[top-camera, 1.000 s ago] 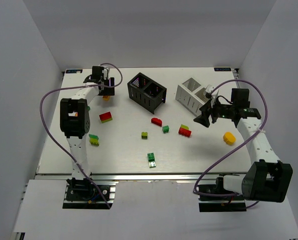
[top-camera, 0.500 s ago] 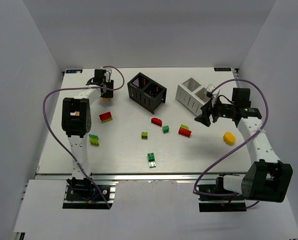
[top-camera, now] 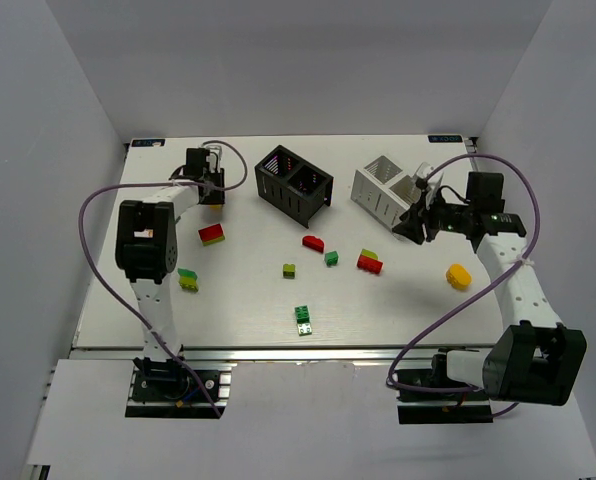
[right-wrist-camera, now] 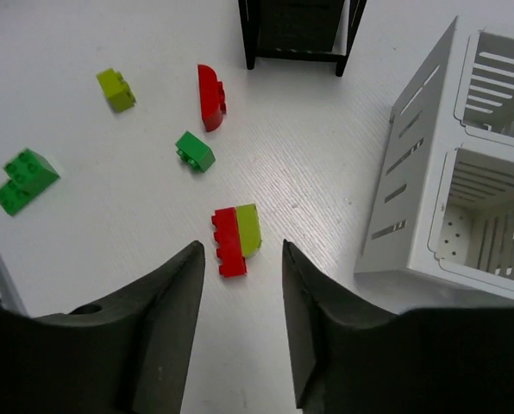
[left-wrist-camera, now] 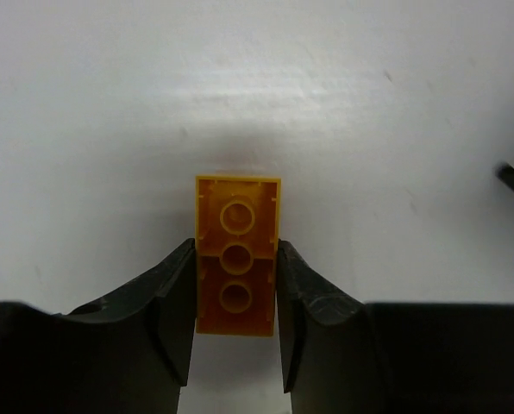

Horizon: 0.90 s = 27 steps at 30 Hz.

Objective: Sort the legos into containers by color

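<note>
Lego sorting, stock at early stage. Left gripper point(left-wrist-camera: 237, 289): jaws closed on both long sides of an orange brick point(left-wrist-camera: 237, 226), which lay hollow side up on the table point(top-camera: 248, 300) at the far left, just beside the black bin point(top-camera: 283, 196). The brick looked pinched but not lifted. Right gripper point(right-wrist-camera: 241, 254): jaws apart, nothing between them, hanging above the table beside the white bin point(top-camera: 371, 198). Bins: both stood at the far side, close to each other. The white bin's compartments showed no brick where the right wrist view reached into them. The black bin's inside was too dark to tell. Loose on the table: a red-topped stack point(top-camera: 211, 233), a green-and-yellow stack point(top-camera: 188, 279), a small lime brick point(top-camera: 290, 269), a red curved piece point(top-camera: 313, 241), a small green brick point(top-camera: 331, 258), a red-and-lime pair point(top-camera: 369, 262), a green piece point(top-camera: 304, 316) nearest the arms, and a yellow brick point(top-camera: 459, 275) at the right. Judged progress: no brick seen sorted, one in the grip, eight items left to place, and the two-colour stacks probably needed splitting first.
</note>
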Tool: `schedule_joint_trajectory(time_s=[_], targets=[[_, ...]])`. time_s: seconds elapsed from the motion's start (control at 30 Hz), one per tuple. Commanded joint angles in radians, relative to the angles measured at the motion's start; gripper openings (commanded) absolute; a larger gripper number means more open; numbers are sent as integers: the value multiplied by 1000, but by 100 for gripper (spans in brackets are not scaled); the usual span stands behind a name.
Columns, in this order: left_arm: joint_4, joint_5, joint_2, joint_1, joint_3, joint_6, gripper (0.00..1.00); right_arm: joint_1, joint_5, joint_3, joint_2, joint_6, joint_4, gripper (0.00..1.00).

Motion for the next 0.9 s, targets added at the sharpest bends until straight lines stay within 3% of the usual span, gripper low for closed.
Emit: schedule_joint_trajectory(time_s=[0.0, 0.03, 0.1, 0.2, 0.37, 0.57, 0.7, 0.87], targets=[[42, 166, -227, -1, -105, -93, 16, -4, -27, 60, -9, 136, 39, 45], [85, 201, -270, -3, -143, -111, 15, -1, -53, 70, -1, 181, 42, 31], [186, 330, -422, -8, -298, -180, 14, 13, -85, 79, 26, 294, 24, 25], [318, 459, -638, -35, -522, -271, 14, 89, -98, 80, 43, 397, 12, 31], [464, 551, -921, -171, -791, -416, 14, 197, -12, 62, 45, 632, 102, 54], [628, 402, -1125, -483, -1029, -565, 14, 347, 84, 68, 42, 974, 255, 76], [661, 224, -1145, -621, -1058, -575, 13, 395, 170, 71, 58, 1142, 245, 78], [633, 122, -1047, -765, -992, -518, 13, 421, 172, 22, 49, 1226, 246, 78]])
